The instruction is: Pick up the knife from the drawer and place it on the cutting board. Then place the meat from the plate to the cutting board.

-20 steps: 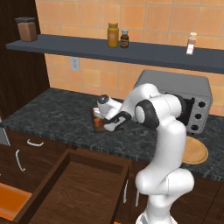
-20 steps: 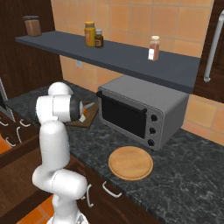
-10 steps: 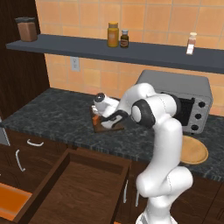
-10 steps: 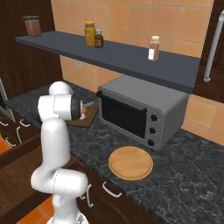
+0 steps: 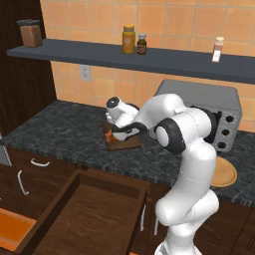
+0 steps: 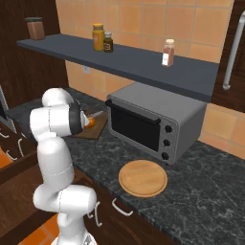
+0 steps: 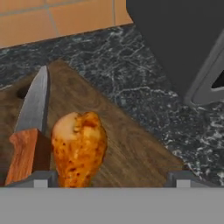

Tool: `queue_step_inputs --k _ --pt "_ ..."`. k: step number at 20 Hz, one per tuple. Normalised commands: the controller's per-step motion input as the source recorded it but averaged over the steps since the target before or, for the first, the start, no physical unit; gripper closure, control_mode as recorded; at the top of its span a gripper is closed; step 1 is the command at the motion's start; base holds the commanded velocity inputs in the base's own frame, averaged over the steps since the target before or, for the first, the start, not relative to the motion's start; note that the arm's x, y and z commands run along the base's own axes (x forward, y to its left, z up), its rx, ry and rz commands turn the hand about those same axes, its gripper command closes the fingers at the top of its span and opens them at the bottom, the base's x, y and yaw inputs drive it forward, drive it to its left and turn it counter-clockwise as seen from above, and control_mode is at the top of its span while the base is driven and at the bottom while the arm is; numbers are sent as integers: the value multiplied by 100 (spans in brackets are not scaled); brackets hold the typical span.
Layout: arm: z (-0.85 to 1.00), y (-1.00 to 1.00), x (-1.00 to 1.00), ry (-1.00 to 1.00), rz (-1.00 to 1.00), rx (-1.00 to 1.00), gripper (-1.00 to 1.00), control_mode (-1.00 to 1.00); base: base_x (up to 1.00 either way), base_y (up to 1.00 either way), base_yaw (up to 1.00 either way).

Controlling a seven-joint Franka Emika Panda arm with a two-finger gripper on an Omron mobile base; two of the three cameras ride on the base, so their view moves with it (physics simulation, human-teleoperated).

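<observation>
The dark wooden cutting board [image 7: 131,144] lies on the black counter beside the toaster oven. On it the knife [image 7: 28,131] rests with its orange handle near me and its grey blade pointing away. The orange-brown meat [image 7: 78,146] lies on the board right beside the knife's handle. My gripper [image 7: 111,179] hovers just over the board, open wide; the meat sits inside the left fingertip [image 7: 41,179] and is not gripped. From the left base, the gripper [image 5: 122,135] hangs over the board [image 5: 119,145]. The round tan plate [image 6: 142,178] is bare. The drawer [image 5: 94,214] stands pulled out.
A grey toaster oven [image 6: 148,119] stands close to the right of the board. A dark shelf [image 5: 149,60] with jars runs above the counter. The drawer juts out below the counter's front edge, with closed drawer fronts [image 5: 30,169] to its left.
The jaws are open wide just over the meat on the board. The hand has drawn slightly left and up over the board.
</observation>
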Motion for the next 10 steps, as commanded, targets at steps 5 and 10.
queue_step_inputs --k 5,10 --pt "40 0 -97 -15 -2 0 -100 -100 0 0 0" --pt "29 2 -100 -27 -1 0 -100 -100 0 0 0"
